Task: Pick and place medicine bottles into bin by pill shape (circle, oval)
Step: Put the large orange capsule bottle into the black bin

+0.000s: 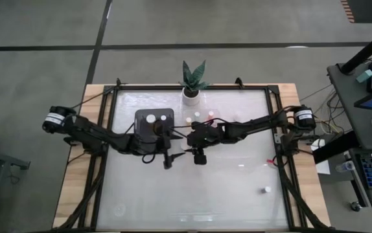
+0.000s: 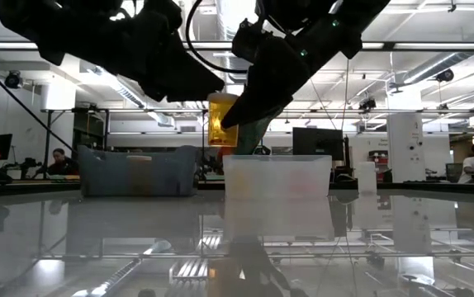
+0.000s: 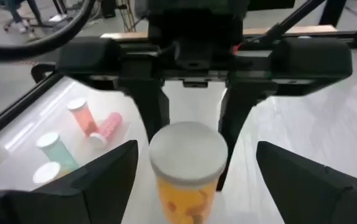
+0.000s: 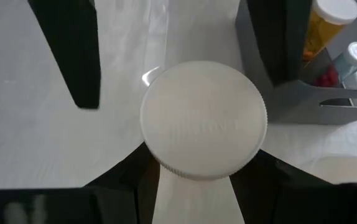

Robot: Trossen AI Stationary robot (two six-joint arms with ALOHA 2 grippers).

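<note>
An amber medicine bottle (image 3: 187, 186) with a white cap (image 4: 203, 127) hangs above the table's middle, and my right gripper (image 4: 198, 186) is shut on it. My left gripper (image 3: 194, 208) is open. Its two fingers stand wide on either side of the same bottle, with clear gaps and no touch. Behind my left gripper stands a dark bin (image 1: 153, 123) with two capped bottles in it. Several more bottles (image 3: 94, 124) lie beside it near the potted plant (image 1: 192, 84). One bottle (image 1: 266, 189) lies alone at the near right. My right gripper pinches the bottle between its two fingers (image 3: 155, 115), on opposite sides just under the cap (image 3: 188, 155). The fingers come slanting down from the table's right. The bottle stands roughly upright, cap up, its amber body (image 2: 222, 122) lifted clear of the table.
In the low view a grey bin (image 2: 138, 177) stands at the left. A pale see-through container (image 2: 278, 186) sits just below the held bottle. The two grippers face each other closely over the table's middle. The near half of the table (image 1: 192, 200) is bare glossy white.
</note>
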